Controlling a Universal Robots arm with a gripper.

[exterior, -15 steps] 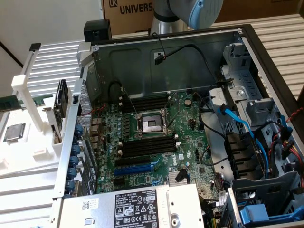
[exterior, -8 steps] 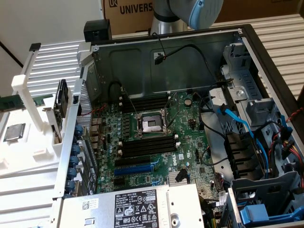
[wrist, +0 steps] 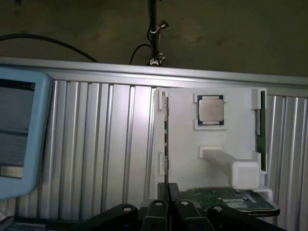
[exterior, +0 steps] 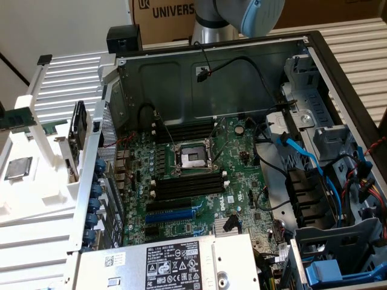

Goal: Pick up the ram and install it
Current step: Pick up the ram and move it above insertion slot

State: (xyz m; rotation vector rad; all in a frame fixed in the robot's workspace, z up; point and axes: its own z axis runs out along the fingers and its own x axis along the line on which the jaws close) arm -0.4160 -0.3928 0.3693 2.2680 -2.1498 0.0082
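Exterior view evenly bright; wrist view dimmer, white holder [wrist: 185,144] glaring

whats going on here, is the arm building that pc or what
A robot arm is working at an open computer case. In the wrist view its claw is holding the ram on edge above a white holder with a processor chip. The ram is not yet installed, and the long black slots on the motherboard look empty.

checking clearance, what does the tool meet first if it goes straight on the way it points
Likely the white holder, directly ahead of the tool; the gap is unclear.
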